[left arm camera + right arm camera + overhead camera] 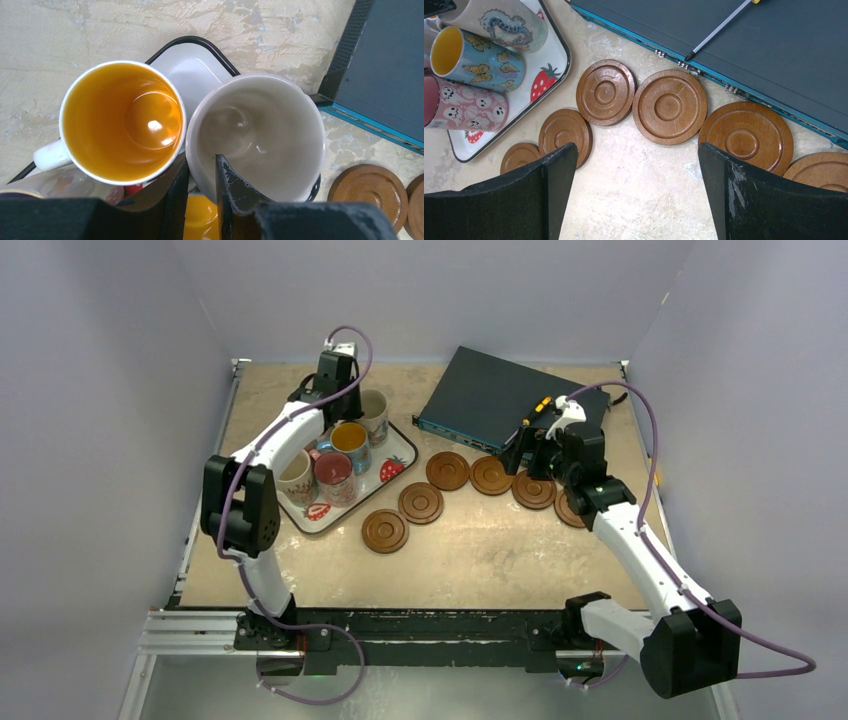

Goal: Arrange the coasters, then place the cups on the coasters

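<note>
Several cups stand on the strawberry-print tray (pixel 398 455). My left gripper (pixel 201 170) is shut on the near rim of the cream cup (pixel 260 125), one finger inside it and one outside, next to an orange-lined cup (pixel 122 120). In the top view the same cream cup (pixel 374 412) stands at the tray's far corner. Several brown coasters (pixel 421 503) lie in a curved row from the tray toward the right. My right gripper (pixel 636 147) hangs open above that row, with nothing between its fingers.
A dark blue case (pixel 500 400) with a screwdriver (pixel 719 27) on it lies at the back right, right behind the coasters. A blue butterfly cup (pixel 479 60) and a pink ghost cup (pixel 466 107) stand near the tray's middle. Walls close in the table.
</note>
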You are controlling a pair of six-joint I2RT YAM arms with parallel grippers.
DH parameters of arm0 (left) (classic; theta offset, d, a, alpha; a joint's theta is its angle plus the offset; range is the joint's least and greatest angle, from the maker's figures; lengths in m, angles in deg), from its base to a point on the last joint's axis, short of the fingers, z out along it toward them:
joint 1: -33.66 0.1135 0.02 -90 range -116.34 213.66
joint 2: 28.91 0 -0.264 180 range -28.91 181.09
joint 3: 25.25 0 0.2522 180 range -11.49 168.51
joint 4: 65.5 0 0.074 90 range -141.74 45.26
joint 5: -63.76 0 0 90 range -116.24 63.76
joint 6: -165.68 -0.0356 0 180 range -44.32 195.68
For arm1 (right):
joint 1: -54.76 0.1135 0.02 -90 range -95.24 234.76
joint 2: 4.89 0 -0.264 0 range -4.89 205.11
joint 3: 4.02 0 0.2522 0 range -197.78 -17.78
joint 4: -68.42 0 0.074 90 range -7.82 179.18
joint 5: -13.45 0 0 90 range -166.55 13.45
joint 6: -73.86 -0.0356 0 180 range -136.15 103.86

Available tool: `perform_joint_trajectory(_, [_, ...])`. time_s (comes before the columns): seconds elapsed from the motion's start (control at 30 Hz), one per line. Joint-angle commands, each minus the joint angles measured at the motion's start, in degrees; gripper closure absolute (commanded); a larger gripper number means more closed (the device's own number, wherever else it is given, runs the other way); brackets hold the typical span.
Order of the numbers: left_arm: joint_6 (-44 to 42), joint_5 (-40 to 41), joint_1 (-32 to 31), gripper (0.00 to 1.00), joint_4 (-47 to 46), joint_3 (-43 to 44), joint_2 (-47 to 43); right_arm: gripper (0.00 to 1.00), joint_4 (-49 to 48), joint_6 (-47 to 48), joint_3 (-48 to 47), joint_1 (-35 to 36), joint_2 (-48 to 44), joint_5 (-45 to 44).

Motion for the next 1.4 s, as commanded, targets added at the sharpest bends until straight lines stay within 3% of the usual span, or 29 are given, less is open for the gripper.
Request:
perform_joint_trajectory(0.0, [-1.08,-1.18,-0.61,0.78,2.45,4.65,3.25,0.07,-1.97,-0.18,0.31,0.15,0.15,0.98])
perform_joint_trajectory(0.27, [-1.39,-2.74,0.07,0.82,3.33,5.63,4.62,0.07,-2.64,-0.54,1.30,0.15,0.32,1.26])
perform_joint_trajectory(0.4, [-0.57,-3.81,0.44,1.00,3.54,6.21,5.11,0.07,-2.68,-0.66,1.52,0.15,0.33,1.26])
perform_joint_trajectory(0.67, [2.97,-4.46,0.45,1.00,2.41,8.61,3.74,0.07,-2.22,-1.02,1.28,0.15,-0.61,1.14])
perform_joint_trajectory(1.07, [2.85,-4.89,0.41,1.00,-2.74,5.01,-2.20,0.07,-1.95,1.13,0.32,0.21,-2.21,-0.63])
perform_joint_trajectory(1.37, [0.57,-7.85,0.45,1.00,-2.94,4.13,-1.37,0.07,-3.54,4.36,-3.39,0.25,-1.52,4.17])
